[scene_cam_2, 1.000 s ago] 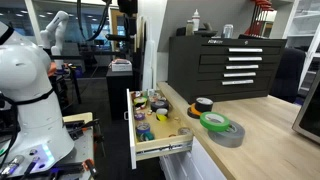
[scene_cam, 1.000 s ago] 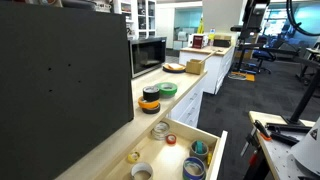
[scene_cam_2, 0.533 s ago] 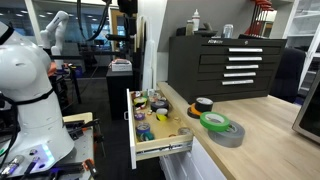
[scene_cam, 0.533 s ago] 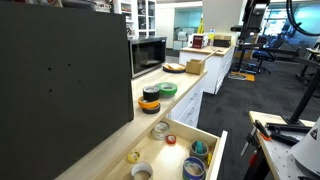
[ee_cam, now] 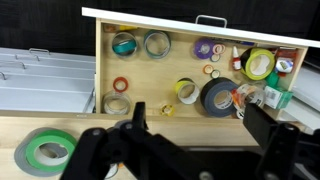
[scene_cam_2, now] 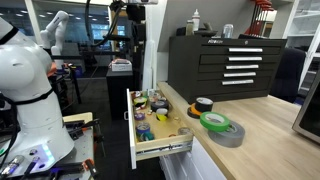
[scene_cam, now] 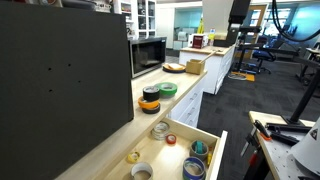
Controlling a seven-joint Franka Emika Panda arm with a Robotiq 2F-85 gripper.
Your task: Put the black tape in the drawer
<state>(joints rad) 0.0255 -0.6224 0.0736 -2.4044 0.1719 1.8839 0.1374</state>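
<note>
The black tape (scene_cam: 150, 92) is a flat ring lying on top of a yellow-orange roll (scene_cam: 150, 104) on the counter; it also shows in an exterior view (scene_cam_2: 203, 103). It is partly hidden in the wrist view. The drawer (scene_cam: 210, 138) is pulled open below the counter, with a pale wood inside holding several rolls, and shows in both exterior views (scene_cam_2: 160, 150) and from above in the wrist view (ee_cam: 105, 60). My gripper (ee_cam: 198, 122) is open and empty, high above the drawer's counter-side edge, at the top of both exterior views (scene_cam: 240, 10) (scene_cam_2: 135, 12).
A green roll (scene_cam: 168, 88) lies beside the black tape; it rests on a grey roll (scene_cam_2: 228, 136) and shows in the wrist view (ee_cam: 45, 150). A large dark roll (ee_cam: 218, 97) lies in the drawer. A microwave (scene_cam: 148, 55) stands further along the counter.
My gripper has shifted a little sideways at the top of both exterior views. The tapes and the drawer have not moved.
</note>
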